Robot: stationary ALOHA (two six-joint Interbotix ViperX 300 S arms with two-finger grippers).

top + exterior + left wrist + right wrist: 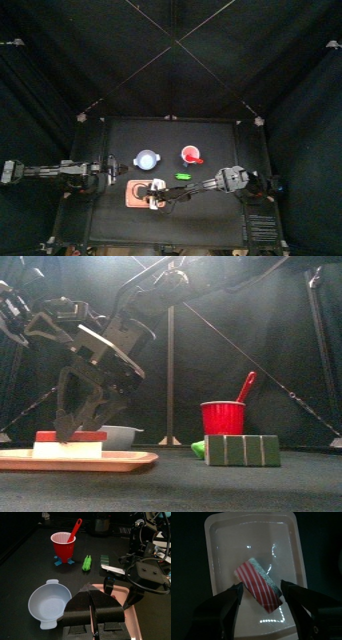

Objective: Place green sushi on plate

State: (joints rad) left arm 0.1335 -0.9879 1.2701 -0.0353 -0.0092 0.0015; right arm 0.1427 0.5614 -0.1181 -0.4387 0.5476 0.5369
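The plate [218, 567] is a salmon-pink rounded rectangle with a paler rim, lying at the counter's [241, 488] front left. A red-striped sushi piece [258, 586] lies on it, its long axis diagonal to the plate's length. The green sushi [242, 450] stands on the counter, well apart. The right pincer [261, 599] hangs wide open astride the striped piece; the left pincer [94, 594] looks closed, its tips hard to make out.

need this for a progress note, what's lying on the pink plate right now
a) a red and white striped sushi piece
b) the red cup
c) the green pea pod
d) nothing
a: the right wrist view shows a red and white striped sushi piece lying on the plate, between the open jaws of the right gripper.
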